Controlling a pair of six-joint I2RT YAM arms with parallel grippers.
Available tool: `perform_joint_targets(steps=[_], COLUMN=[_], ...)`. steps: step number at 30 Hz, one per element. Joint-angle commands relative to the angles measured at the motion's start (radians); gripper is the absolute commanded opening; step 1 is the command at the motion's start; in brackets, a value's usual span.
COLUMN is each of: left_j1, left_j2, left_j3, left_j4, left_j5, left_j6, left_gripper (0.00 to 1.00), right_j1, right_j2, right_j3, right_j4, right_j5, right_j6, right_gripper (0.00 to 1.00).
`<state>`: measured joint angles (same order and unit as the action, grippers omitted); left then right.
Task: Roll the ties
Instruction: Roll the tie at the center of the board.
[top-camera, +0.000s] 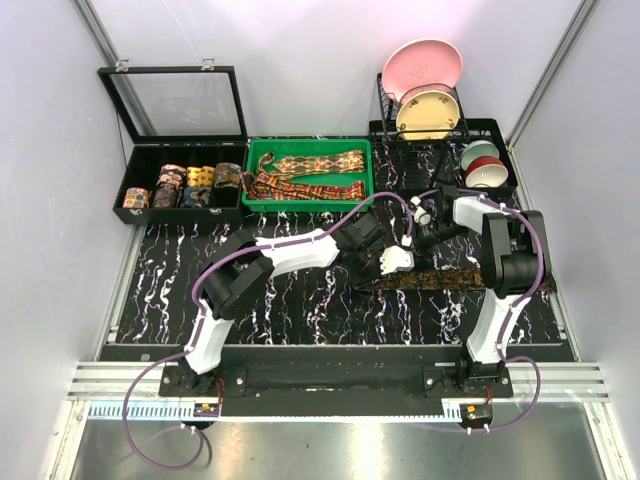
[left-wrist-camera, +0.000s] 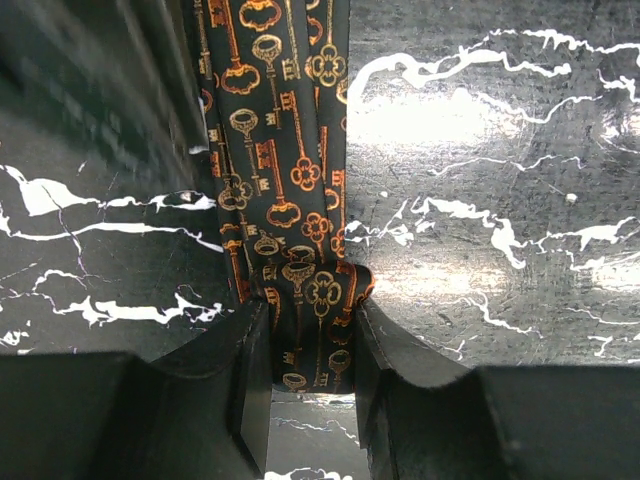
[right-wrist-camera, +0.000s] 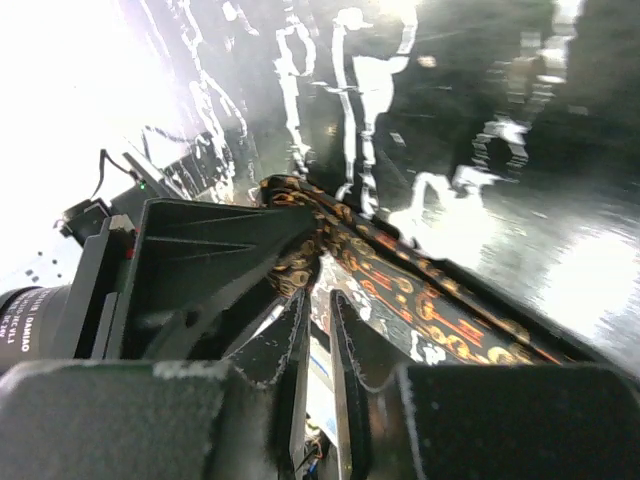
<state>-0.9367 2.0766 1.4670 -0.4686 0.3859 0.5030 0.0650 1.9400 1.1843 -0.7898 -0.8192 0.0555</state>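
1. The left gripper (left-wrist-camera: 311, 395) is clamped on a dark tie (left-wrist-camera: 285, 170) patterned with gold and orange keys. The cloth is bunched between its two fingers (left-wrist-camera: 245, 390).
2. From those fingertips the tie runs straight ahead, lying flat on the black marbled table (left-wrist-camera: 480, 200).
3. The right gripper (right-wrist-camera: 318, 340) has its jaws nearly together, with only a thin slit between them. The curled end of the tie sits just past its tips. The view is blurred there, so I cannot tell whether it pinches any cloth.
4. In the right wrist view, the left gripper's dark body lies just left of the right gripper's tips, at the same end of the tie. The tie trails off to the lower right.
5. Well beyond both grippers, a green tray (top-camera: 310, 142) holds loose ties (top-camera: 310, 162). Left of the tray, a black case (top-camera: 185, 155) holds rolled ties (top-camera: 185, 186).
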Motion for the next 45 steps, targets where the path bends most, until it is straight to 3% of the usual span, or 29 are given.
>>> perform_joint_targets(steps=[1,18,29,35,38,39,40,41,45], left_j1=[-0.005,-0.001,0.045,0.047,0.044,0.044,0.044,0.045,0.045], left_j2=[0.086,-0.035,-0.035,-0.001,0.008,0.014,0.017,0.022,0.027], left_j3=[-0.06,-0.137,-0.135,-0.148,-0.171,-0.174,-0.18,-0.178,-0.183], left_j4=[-0.212,-0.041,0.036,0.031,0.028,0.028,0.024,0.022,0.021], left_j5=[-0.005,-0.024,-0.012,-0.013,-0.028,-0.035,-0.036,-0.038,-0.039], left_j6=[-0.047,-0.106,-0.208,-0.181,-0.143,-0.138,-0.132,-0.127,-0.123], left_gripper=[0.24,0.27,0.26,0.26,0.28,0.29,0.29,0.29,0.29], right_j1=[0.047,0.107,0.108,0.107,0.104,0.104,0.104,0.104,0.104], right_j2=[-0.02,0.059,0.07,0.059,0.005,-0.012,-0.045,-0.059,-0.073], right_j3=[-0.034,-0.055,-0.045,-0.04,-0.035,-0.034,-0.035,-0.04,-0.055], right_j4=[0.037,0.089,0.081,0.081,0.084,0.081,0.086,0.092,0.098], right_j5=[-0.028,0.202,0.219,0.204,0.1,0.022,-0.007,-0.058,-0.132], right_j6=[0.04,0.033,0.027,0.018,0.014,0.01,0.012,0.015,0.047], right_gripper=[0.18,0.17,0.17,0.17,0.22,0.27,0.41,0.46,0.47])
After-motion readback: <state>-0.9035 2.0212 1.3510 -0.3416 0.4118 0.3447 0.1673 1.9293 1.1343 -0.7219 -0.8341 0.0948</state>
